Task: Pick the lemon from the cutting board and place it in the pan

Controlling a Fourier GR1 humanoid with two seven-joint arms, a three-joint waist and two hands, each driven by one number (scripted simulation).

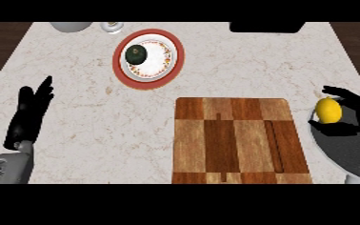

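Note:
The yellow lemon [328, 109] is at the far right, just past the right edge of the wooden cutting board [235, 140]. My right hand [345, 94] is curled round it, with black fingers showing above and below the fruit. The lemon hangs over the far rim of the dark grey pan [336, 152], which is cut off by the view's right edge. The board has nothing on it. My left hand [28, 114] rests open at the left edge, fingers straight and pointing up.
A red-rimmed plate [149, 78] stands behind the board and holds a patterned white dish with a dark green round fruit [135, 55]. A white bowl [70, 26] and a small cup [111, 26] sit at the back left. A black object [267, 27] is at the back right.

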